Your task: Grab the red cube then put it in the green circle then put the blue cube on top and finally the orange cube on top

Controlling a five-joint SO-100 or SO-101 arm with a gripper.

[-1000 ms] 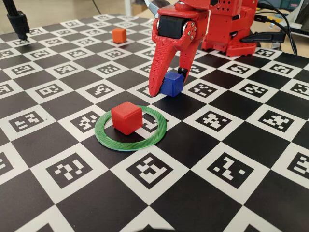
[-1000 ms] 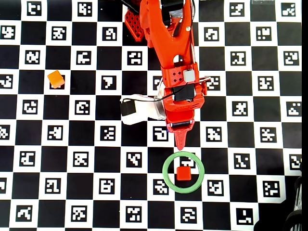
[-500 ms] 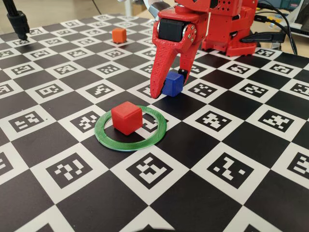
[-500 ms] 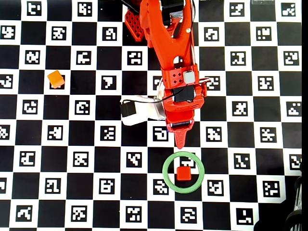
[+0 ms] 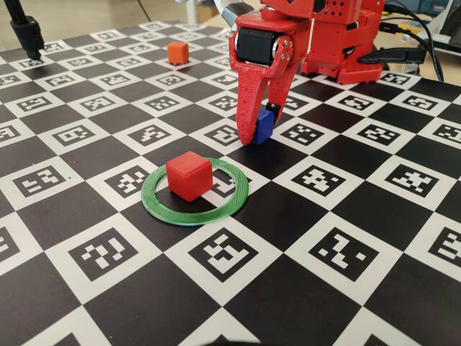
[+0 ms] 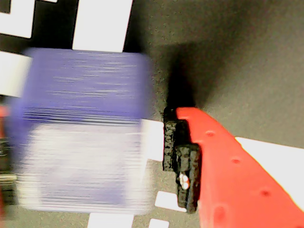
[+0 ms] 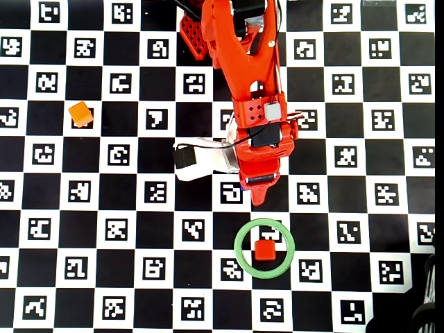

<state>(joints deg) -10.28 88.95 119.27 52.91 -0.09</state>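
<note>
The worktop is covered with a black-and-white chequered sheet printed with square markers. At its far left corner in the fixed view a black stand is seen, and behind the arm's red base dark cables are laid along the far edge. In the overhead view a white motor block juts from the arm's side.

The orange cube is set far back on the left of the fixed view, well apart from everything else. The red cube is placed inside the green circle, which lies flat on the sheet in front of the arm. Nothing stands between the ring and the pincer.

The pincer is pointed down at the sheet just behind the ring. The blue cube is found between its two fingers, near their tips, partly hidden by the nearer finger. In the wrist view the blue cube is blurred and fills the left half; a gap is seen between it and the black-padded red finger on the right. The jaws are apart, not clamped on the cube.
</note>
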